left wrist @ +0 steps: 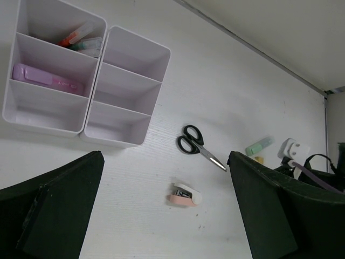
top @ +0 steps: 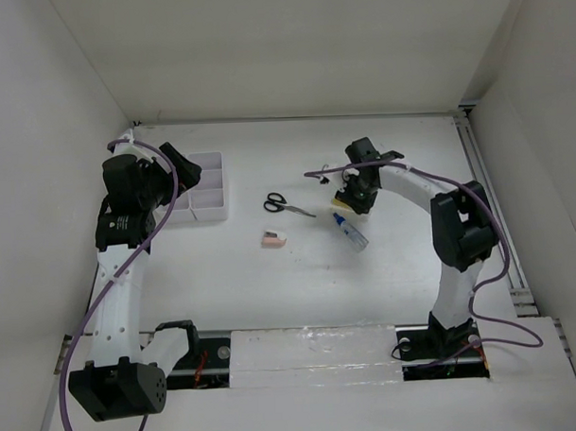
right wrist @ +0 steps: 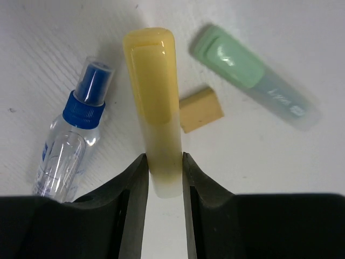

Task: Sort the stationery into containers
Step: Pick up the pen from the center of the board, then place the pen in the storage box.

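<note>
- Left wrist view: your left gripper (left wrist: 164, 162) stands wide open above the worktop (left wrist: 242, 81), with nothing between its fingers.
- Ahead of its left finger sits the white organiser tray (left wrist: 124, 141). A pale purple item (left wrist: 46, 80) lies in the middle compartment of the column furthest left. Two highlighters (left wrist: 81, 40), one orange-tipped, lie in the far compartment of that same column.
- Straight ahead of the open jaws, the black-handled scissors (left wrist: 198, 147) lie flat. The pink-white stapler (left wrist: 185, 195) lies nearer to the gripper, apart from the scissors.
- Top external view: both of those items lie between your two grippers.
- Right wrist view: your right gripper (right wrist: 164, 172) is closed on the yellow highlighter (right wrist: 155, 97). One finger presses each side near its clear end, and the cap points away from the gripper.
- Left of that gripper, the blue-capped clear tube (right wrist: 70, 140) lies on the worktop, near the yellow highlighter.
- Just right of the held highlighter is a small yellow block (right wrist: 200, 110). Further right, the green highlighter (right wrist: 250, 75) lies at an angle.
</note>
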